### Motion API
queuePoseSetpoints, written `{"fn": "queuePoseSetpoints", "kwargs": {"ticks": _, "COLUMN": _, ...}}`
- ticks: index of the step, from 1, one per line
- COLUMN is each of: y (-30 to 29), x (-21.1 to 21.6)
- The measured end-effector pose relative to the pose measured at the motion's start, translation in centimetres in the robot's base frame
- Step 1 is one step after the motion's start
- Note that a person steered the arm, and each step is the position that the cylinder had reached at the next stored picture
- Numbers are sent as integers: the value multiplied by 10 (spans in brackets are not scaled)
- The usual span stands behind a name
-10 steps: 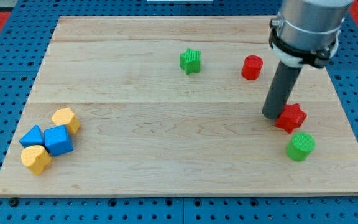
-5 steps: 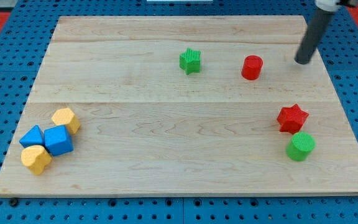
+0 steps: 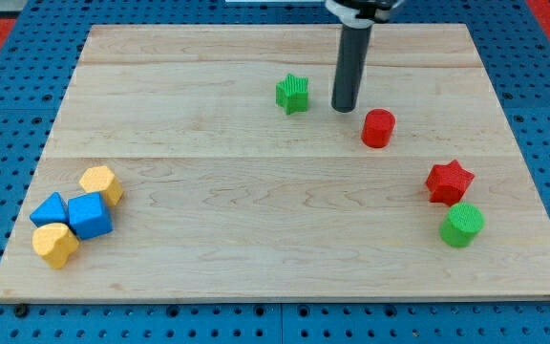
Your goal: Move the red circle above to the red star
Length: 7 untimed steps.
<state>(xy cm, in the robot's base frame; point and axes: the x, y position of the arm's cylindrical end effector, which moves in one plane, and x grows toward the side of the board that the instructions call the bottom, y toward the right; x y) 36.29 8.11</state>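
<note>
The red circle (image 3: 378, 128) sits on the wooden board, right of centre. The red star (image 3: 448, 182) lies lower and further to the view's right, near the board's right edge. My tip (image 3: 344, 107) is just up and to the left of the red circle, between it and the green star (image 3: 293, 94). The tip is close to the red circle; I cannot tell whether they touch.
A green circle (image 3: 462, 225) sits just below the red star. At the view's lower left a cluster holds two yellow blocks (image 3: 100, 183) (image 3: 55, 245), a blue cube (image 3: 90, 215) and a blue triangle (image 3: 49, 209). The wooden board (image 3: 256, 248) lies on a blue pegboard.
My tip moved from beside the red star up to the top right, then left to the red circle's upper left. The red circle has shifted down and slightly left.
</note>
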Motion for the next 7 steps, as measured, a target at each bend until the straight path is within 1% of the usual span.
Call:
{"fn": "queuePoseSetpoints", "kwargs": {"ticks": 1, "y": 45, "x": 26}}
{"fn": "queuePoseSetpoints", "kwargs": {"ticks": 2, "y": 89, "x": 40}}
{"fn": "queuePoseSetpoints", "kwargs": {"ticks": 3, "y": 73, "x": 29}}
{"fn": "queuePoseSetpoints", "kwargs": {"ticks": 4, "y": 34, "x": 40}}
{"fn": "queuePoseSetpoints", "kwargs": {"ticks": 5, "y": 17, "x": 65}}
{"fn": "queuePoseSetpoints", "kwargs": {"ticks": 6, "y": 51, "x": 95}}
{"fn": "queuePoseSetpoints", "kwargs": {"ticks": 7, "y": 59, "x": 87}}
